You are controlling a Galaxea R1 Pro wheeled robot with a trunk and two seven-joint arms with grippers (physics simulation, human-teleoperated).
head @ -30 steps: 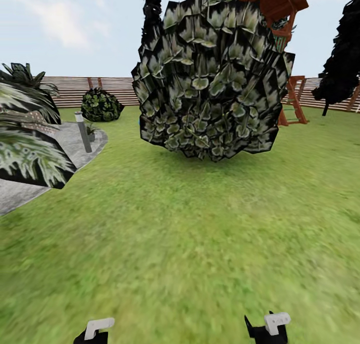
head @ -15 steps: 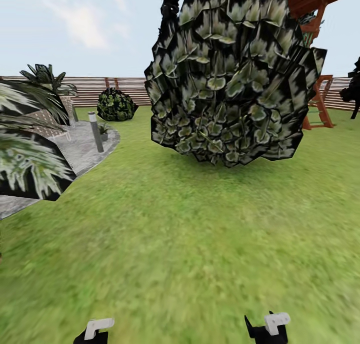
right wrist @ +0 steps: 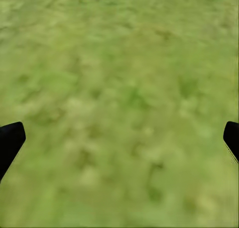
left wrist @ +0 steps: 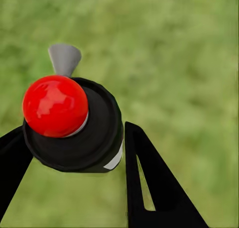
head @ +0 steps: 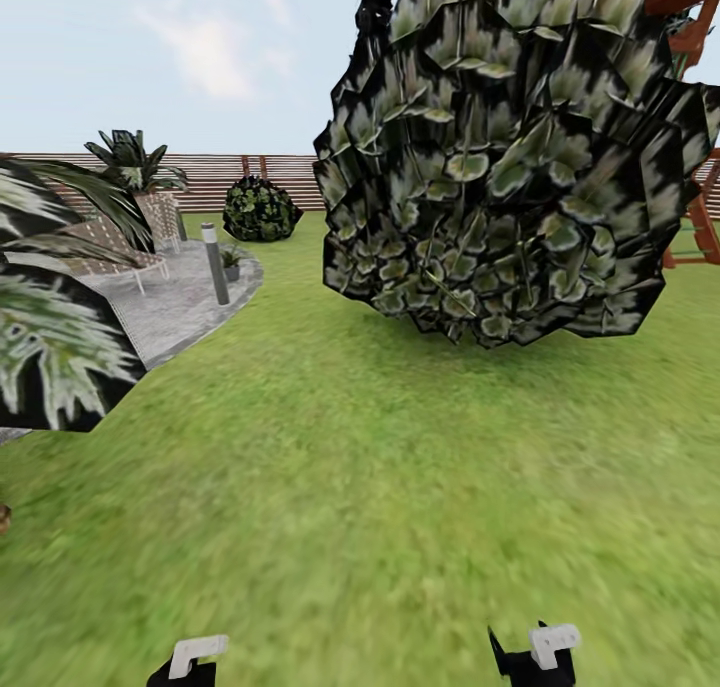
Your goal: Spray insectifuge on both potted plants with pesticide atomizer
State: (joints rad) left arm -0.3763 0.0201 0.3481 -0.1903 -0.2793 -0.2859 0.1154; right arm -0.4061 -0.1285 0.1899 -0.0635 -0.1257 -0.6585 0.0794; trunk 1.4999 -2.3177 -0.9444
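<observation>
One end effector, the left (left wrist: pixel 74 138), is clamped on the pesticide atomizer (left wrist: pixel 72 126); the right end effector (right wrist: pixel 119 138) is spread apart. Transit step: approach the potted plant (head: pixel 232 263), far left beside the bollard lamp (head: pixel 214 263).

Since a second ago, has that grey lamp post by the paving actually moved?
No. The grey lamp post sits the same beside the small potted plant on the paved circle; everything slid right together, so the camera turned.

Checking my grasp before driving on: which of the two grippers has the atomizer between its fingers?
The left gripper: its fingers flank the pesticide atomizer's dark body and red top. The right gripper has just grass between its spread fingertips.
</observation>
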